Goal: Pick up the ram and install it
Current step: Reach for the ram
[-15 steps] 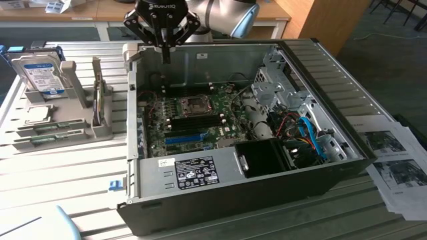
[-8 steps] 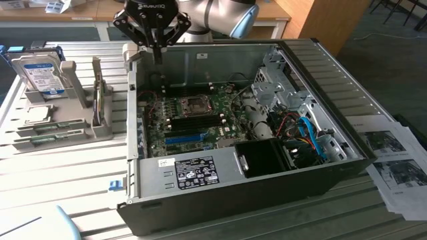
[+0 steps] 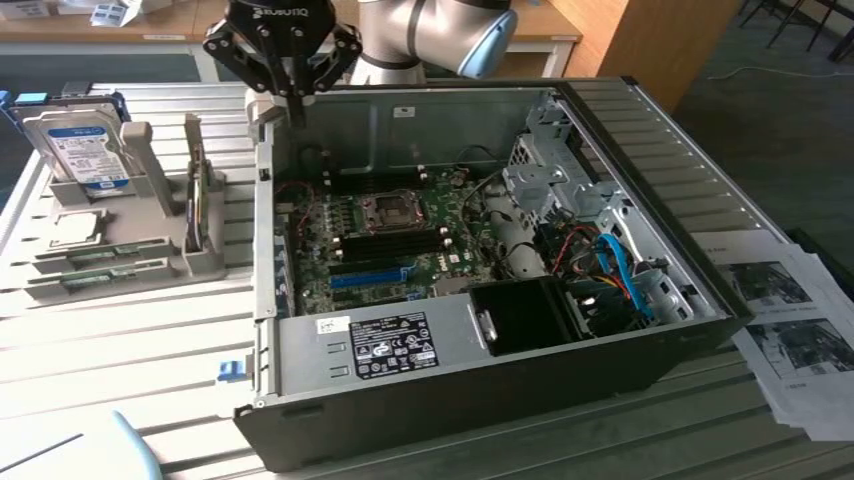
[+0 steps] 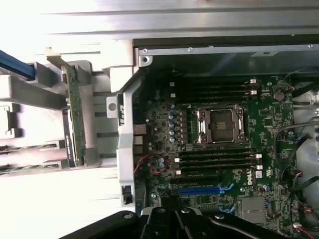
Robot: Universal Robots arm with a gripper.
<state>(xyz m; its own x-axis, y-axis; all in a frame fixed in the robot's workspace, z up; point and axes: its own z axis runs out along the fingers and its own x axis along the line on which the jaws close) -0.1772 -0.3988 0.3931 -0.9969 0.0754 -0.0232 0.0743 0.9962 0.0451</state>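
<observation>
Slatted grey table (image 3: 120, 340) carries everything we see, with desks and a wooden cabinet behind it. On it lies an open computer case (image 3: 694, 200), its side off, so that we look straight down on the motherboard (image 3: 387, 240). On the board we make out the empty socket (image 3: 394, 208) and a blue slot (image 3: 367, 277) nearer the case's front. Printed sheets (image 3: 794, 320) lie on the table at the exterior view's right.

At the exterior view's left, just beside the case, stands a grey rack (image 3: 154, 185). A hard drive (image 3: 78, 150) leans upright in its far end. An expansion card stands on its long edge in a rack slot close to the case wall; in the wrist view we see it as a narrow green strip (image 4: 75, 119). The two green ram sticks (image 3: 96, 268) stand on edge in the rack's near part.

The arm (image 3: 427, 30) reaches in from behind. Its gripper (image 3: 291, 95) hangs above the case's far corner at the exterior view's left, over the wall between rack and board, apart from the ram. The black fingers are pressed together, and we see nothing held between them. In the wrist view the gripper (image 4: 169, 206) shows dark over the board near the blue slot.
</observation>
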